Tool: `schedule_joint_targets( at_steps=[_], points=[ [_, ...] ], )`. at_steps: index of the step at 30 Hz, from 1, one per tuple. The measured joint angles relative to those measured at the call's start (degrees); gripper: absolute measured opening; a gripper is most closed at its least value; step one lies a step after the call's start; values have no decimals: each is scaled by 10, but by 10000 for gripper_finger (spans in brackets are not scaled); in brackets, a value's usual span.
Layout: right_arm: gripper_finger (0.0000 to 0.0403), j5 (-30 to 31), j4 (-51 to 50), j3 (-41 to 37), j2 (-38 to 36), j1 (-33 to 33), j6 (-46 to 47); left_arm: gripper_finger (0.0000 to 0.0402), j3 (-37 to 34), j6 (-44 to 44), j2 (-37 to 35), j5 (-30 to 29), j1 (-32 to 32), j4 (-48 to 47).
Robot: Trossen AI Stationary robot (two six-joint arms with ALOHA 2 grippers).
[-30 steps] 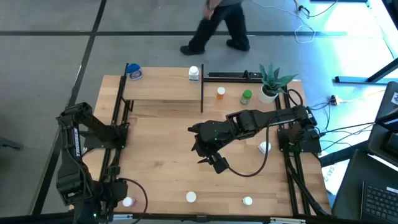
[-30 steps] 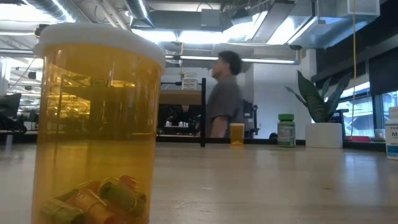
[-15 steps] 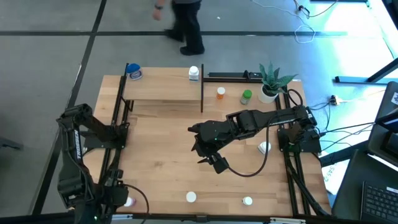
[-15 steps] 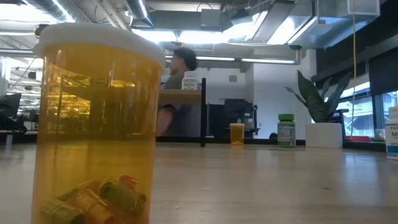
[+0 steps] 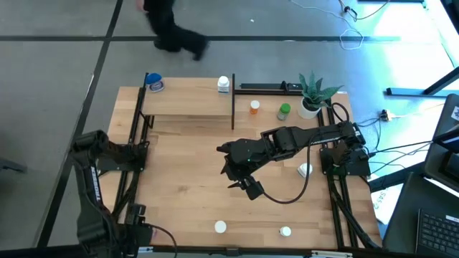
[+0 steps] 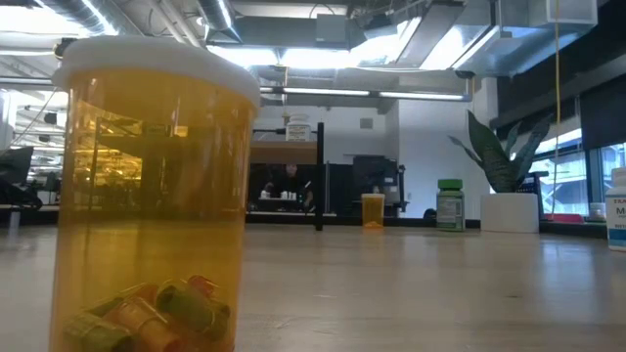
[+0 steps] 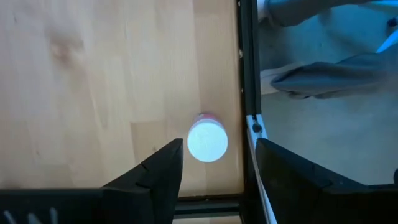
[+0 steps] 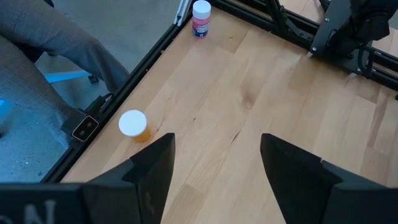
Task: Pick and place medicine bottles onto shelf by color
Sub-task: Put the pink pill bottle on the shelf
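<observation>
Since a second ago: person on the far floor has walked off to the left; left arm has swung in toward the near-left corner. Right arm unmoved.

Table [image 5: 186,172]: shelf [image 5: 186,102] at far left carries a blue bottle [image 5: 155,84] at its left end and a white bottle [image 5: 224,84] at its right end. Orange bottle [image 5: 254,107] and green bottle [image 5: 285,110] stand on the table just right of the shelf, near the plant [image 5: 313,93].

Step in hand, as I judge it: left arm lining up a pick on the pink bottle [image 7: 207,140], which stands at the near-left corner, tight against the table's black edge rail [image 7: 247,93].

Left gripper [image 7: 217,168]: fingers apart, bottle between and beyond them, nothing touched or held.

Right gripper [image 8: 214,163]: hangs mid-table, fingers wide, empty; an orange bottle [image 8: 134,124] stands at the near edge beyond it.

Next move calls for: straight descent over the cap, watching the rail-side finger, then closing.
</observation>
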Motion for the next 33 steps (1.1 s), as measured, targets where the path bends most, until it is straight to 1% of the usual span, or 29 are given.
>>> schedule_joint_targets(
  at_steps=[11, 19, 23, 28, 33],
  points=[
    [239, 0, 0, 0, 0, 0, 0, 195, 0, -1, 28, -2, -3, -4],
    [239, 0, 0, 0, 0, 0, 0, 216, 0, -60, 17, -57, -7, -29],
    [239, 0, 0, 0, 0, 0, 0, 229, 0, -77, 17, -45, -10, -30],
    [239, 0, 0, 0, 0, 0, 0, 230, 0, -104, 22, -36, -17, -30],
    [239, 0, 0, 0, 0, 0, 0, 231, -28, -122, 23, -35, -20, -10]
  ],
)
